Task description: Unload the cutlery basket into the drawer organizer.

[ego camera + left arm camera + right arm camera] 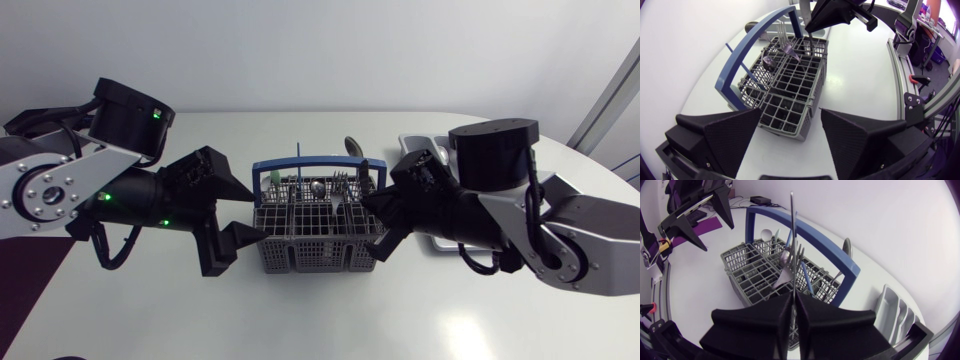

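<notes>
The right gripper (793,302) is clenched on a thin utensil (792,225) standing upright in the basket (300,250), apparently to lift it out toward the organizer (895,311), while the left gripper (791,117) gapes at the basket's end, probably ready to steady it.

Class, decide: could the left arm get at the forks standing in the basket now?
Probably not cleanly. The left gripper is open at the basket's near end; the forks stand at its far end, under the right gripper, which is shut on a utensil.
</notes>
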`<action>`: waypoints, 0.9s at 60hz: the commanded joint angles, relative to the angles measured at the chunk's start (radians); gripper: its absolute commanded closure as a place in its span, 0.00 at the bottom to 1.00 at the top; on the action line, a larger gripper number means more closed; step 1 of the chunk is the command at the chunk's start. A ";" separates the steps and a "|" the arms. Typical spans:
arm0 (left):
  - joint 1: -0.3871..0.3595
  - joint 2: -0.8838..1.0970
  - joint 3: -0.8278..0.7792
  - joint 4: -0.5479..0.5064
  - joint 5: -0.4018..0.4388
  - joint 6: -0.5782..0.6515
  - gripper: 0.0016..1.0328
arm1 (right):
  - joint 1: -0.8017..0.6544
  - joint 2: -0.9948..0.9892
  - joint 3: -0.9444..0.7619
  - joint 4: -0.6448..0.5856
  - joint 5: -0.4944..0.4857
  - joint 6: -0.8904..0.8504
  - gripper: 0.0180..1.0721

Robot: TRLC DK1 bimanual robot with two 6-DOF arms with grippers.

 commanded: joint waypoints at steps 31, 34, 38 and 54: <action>-0.026 0.007 -0.025 0.021 0.011 -0.023 0.05 | 0.000 -0.144 -0.034 0.009 -0.014 0.036 0.91; -0.026 0.007 -0.025 0.021 0.011 -0.023 0.05 | 0.003 -0.157 -0.026 -0.003 -0.014 0.042 0.91; -0.026 0.007 -0.025 0.021 0.011 -0.025 0.05 | 0.008 -0.172 -0.014 -0.023 -0.014 0.048 0.91; -0.060 0.010 -0.025 0.018 0.011 -0.031 0.05 | 0.018 -0.227 0.026 -0.081 -0.015 0.056 0.91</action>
